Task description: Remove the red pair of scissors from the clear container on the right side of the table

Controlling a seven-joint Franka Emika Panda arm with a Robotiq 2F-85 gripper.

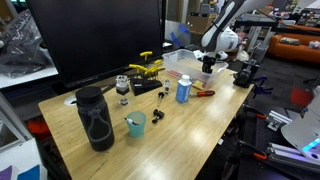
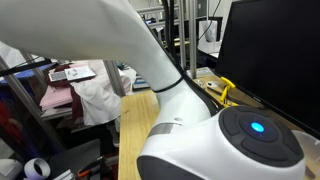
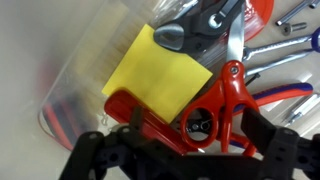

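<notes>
In the wrist view the red pair of scissors (image 3: 232,92) lies in the clear container (image 3: 85,70), its handles towards me and its silvery blades (image 3: 238,35) pointing away, beside a yellow pad of sticky notes (image 3: 160,68). My gripper (image 3: 198,128) is open, low in the container, with one dark finger on each side of the red handles. I cannot tell whether the fingers touch them. In an exterior view the gripper (image 1: 208,63) reaches down into the clear container (image 1: 183,60) at the far right of the table (image 1: 190,130). The scissors are hidden there.
The container also holds dark pliers (image 3: 200,25), silvery wrenches (image 3: 290,25) and a blue-handled tool (image 3: 292,95). On the table stand a blue-labelled bottle (image 1: 183,90), a reddish tool (image 1: 205,93), yellow T-handle hex keys (image 1: 148,68), a teal cup (image 1: 135,124), a black bottle (image 1: 95,120) and a monitor (image 1: 100,40). The white arm (image 2: 200,120) blocks most of an exterior view.
</notes>
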